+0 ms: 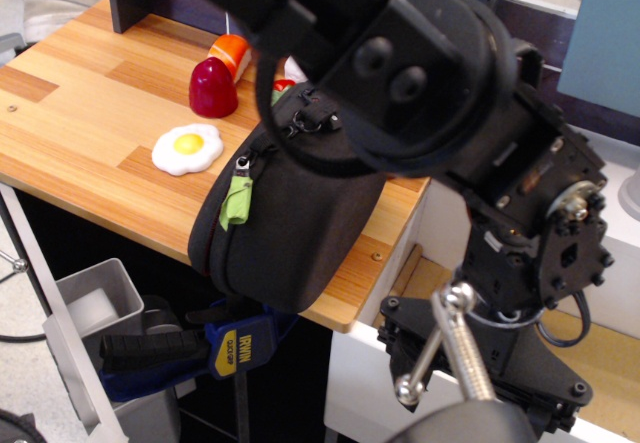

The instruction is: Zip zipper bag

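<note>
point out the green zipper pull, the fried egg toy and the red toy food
green zipper pull [236, 203], main camera view, on the middle of the lime fabric tab on the zipper bag [300, 233]
fried egg toy [187, 148], main camera view, by the yolk's edge
red toy food [212, 88], main camera view, on its rounded front

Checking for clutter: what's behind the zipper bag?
Behind the zipper bag show a red toy food and an orange one. The arm covers the rest.

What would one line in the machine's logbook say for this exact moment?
task: zip bag | zipper bag: at table edge, green pull tab at front corner | gripper: visible, at lower right | nearby: toy fried egg
</note>
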You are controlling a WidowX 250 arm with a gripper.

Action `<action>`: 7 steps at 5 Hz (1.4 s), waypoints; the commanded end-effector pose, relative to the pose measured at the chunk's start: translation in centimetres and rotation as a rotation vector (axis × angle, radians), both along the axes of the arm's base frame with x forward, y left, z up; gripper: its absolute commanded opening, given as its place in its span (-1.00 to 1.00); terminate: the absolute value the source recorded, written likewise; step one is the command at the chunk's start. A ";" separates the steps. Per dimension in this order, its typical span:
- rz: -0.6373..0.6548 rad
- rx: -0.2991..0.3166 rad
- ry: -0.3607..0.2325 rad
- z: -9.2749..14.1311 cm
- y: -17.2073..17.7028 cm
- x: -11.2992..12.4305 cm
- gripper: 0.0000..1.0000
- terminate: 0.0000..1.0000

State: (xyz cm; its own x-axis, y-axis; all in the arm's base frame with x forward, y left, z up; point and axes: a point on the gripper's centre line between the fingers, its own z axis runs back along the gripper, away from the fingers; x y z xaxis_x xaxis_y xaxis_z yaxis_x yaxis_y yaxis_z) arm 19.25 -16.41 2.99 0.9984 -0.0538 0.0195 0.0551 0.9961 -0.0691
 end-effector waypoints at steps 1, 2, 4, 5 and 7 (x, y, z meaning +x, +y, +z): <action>0.000 0.000 0.000 0.0 0.0 0.0 1.00 -1.00; -0.003 -0.066 0.014 3.4 1.2 1.0 1.00 -1.00; -0.052 -0.147 0.042 10.1 4.7 0.8 1.00 -1.00; -0.029 -0.148 0.045 11.5 7.2 0.2 1.00 -1.00; 0.047 -0.114 0.042 11.1 11.4 0.1 1.00 -1.00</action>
